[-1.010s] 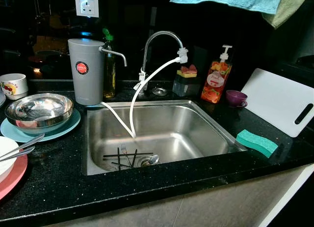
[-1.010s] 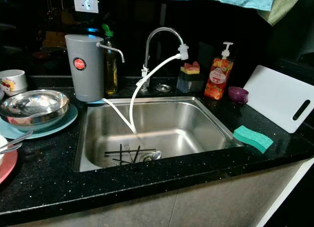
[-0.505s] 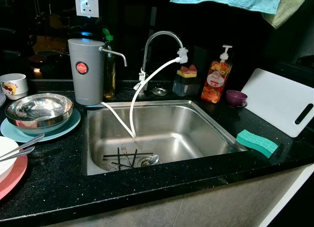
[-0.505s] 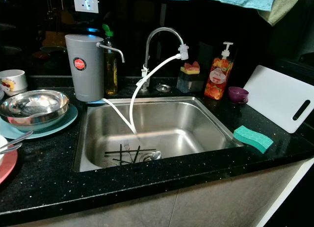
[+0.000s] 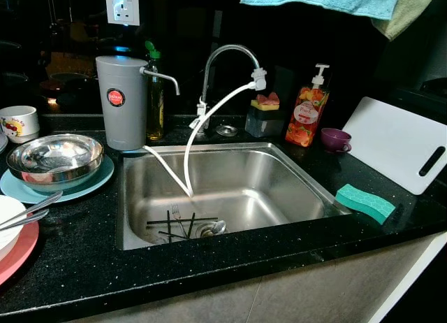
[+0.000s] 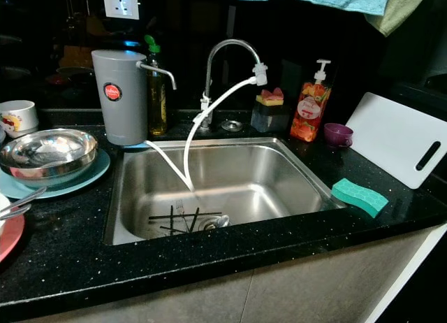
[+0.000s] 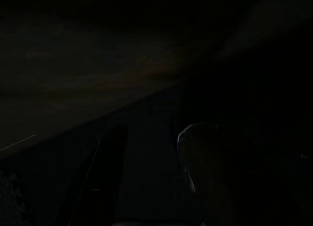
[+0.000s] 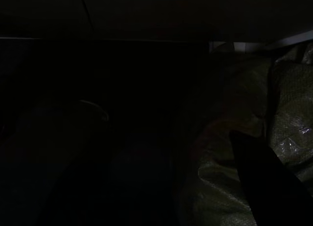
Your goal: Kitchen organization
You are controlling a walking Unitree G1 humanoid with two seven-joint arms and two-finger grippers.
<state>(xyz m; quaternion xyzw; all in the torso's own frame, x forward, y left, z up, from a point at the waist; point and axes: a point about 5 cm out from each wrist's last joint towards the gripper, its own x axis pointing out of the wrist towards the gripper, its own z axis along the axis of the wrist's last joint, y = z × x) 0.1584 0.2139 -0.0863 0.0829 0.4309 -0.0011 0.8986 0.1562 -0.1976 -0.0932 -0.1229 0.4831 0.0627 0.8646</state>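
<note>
Nearest, black counter (image 5: 84,260). Beyond, steel sink (image 5: 279,170) holding fork (image 5: 177,212) and spoon (image 5: 215,228) by the drain. Left of it, steel bowl (image 5: 54,159) on blue plate (image 5: 98,177). Right, green sponge (image 5: 365,203). Farther back, tap (image 5: 227,54). Both grippers idle in darkness; finger spread impossible to tell.

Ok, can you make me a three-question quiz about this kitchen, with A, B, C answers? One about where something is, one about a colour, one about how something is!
1. Where is the green sponge?
A. in the sink
B. on the counter, right of the sink
C. on the white cutting board

2. What colour is the small cup beside the soap bottle?
A. purple
B. yellow
C. white

3. How is the steel bowl?
A. upside down on the counter
B. lying in the sink
C. sitting upright on a blue plate

Answers:
1 B, it lies on the black counter by the sink's right edge.
2 A, it looks purple against the dark counter.
3 C, its open side faces up on the plate.
</note>
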